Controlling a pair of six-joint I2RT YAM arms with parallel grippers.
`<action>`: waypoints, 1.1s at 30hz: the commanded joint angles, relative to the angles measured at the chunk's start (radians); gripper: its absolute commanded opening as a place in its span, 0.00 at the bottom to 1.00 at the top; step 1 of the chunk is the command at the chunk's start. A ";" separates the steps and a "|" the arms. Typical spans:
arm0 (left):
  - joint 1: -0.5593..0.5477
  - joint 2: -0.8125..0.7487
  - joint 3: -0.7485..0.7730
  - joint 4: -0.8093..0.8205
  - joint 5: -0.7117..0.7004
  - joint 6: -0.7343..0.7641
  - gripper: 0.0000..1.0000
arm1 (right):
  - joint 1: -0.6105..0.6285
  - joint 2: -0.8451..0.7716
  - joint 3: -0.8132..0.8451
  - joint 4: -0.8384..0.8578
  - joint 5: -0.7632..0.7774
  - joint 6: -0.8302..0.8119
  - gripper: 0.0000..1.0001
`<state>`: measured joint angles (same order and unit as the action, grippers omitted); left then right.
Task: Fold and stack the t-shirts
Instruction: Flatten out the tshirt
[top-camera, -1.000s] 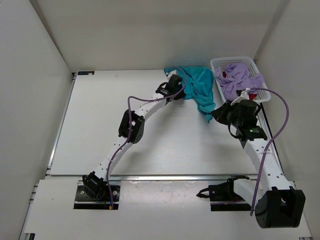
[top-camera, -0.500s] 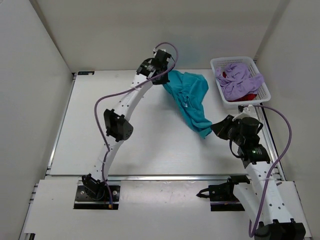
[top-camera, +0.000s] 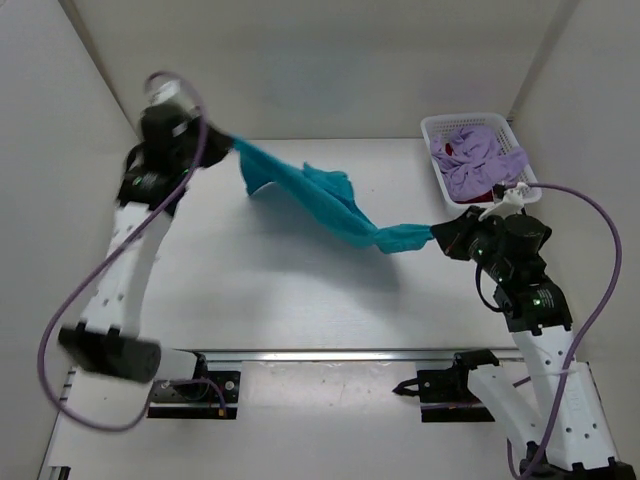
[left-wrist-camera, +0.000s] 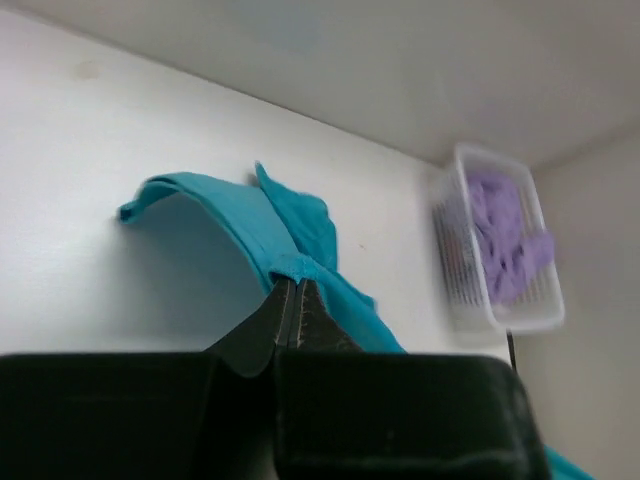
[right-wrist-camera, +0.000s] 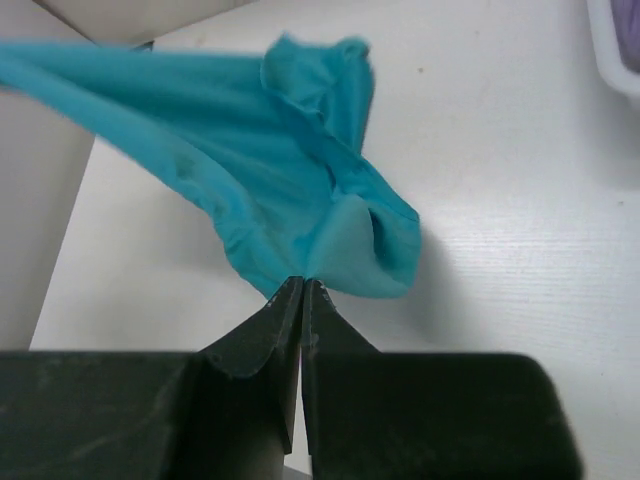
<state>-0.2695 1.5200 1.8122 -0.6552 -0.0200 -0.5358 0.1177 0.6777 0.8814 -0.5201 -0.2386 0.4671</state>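
The teal t-shirt (top-camera: 320, 195) hangs stretched in the air between my two grippers, above the table. My left gripper (top-camera: 232, 143) is shut on its far left end, raised high at the back left; the left wrist view shows the jaws pinched on the teal cloth (left-wrist-camera: 255, 220). My right gripper (top-camera: 436, 236) is shut on its right end near the basket; the right wrist view shows the teal cloth (right-wrist-camera: 270, 150) bunched at the jaw tips. The lavender shirt (top-camera: 480, 160) lies in the basket over the deep red shirt (top-camera: 449, 150), of which only a small patch shows.
The white mesh basket (top-camera: 432, 124) stands at the table's back right corner, close to my right arm; it also shows in the left wrist view (left-wrist-camera: 470, 300). White walls close in the table (top-camera: 250, 290) at the back and both sides.
My left arm swung far to the left and up, carrying its end of the teal shirt. The shirt went from a hanging bunch to a long stretched band. My right gripper rose slightly.
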 joint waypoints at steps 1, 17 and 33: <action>0.295 -0.303 -0.425 0.418 0.277 -0.171 0.00 | 0.083 0.006 0.152 -0.079 0.139 -0.050 0.00; 0.351 -0.380 -0.254 0.258 0.351 -0.093 0.00 | 0.383 0.603 1.214 -0.365 0.463 -0.242 0.00; 0.288 0.123 -0.054 0.399 0.295 -0.187 0.00 | -0.009 1.229 1.638 -0.179 -0.048 -0.153 0.00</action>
<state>0.0227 1.5982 1.5291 -0.2985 0.2558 -0.6720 0.1471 1.8896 2.2356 -0.8074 -0.2008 0.2745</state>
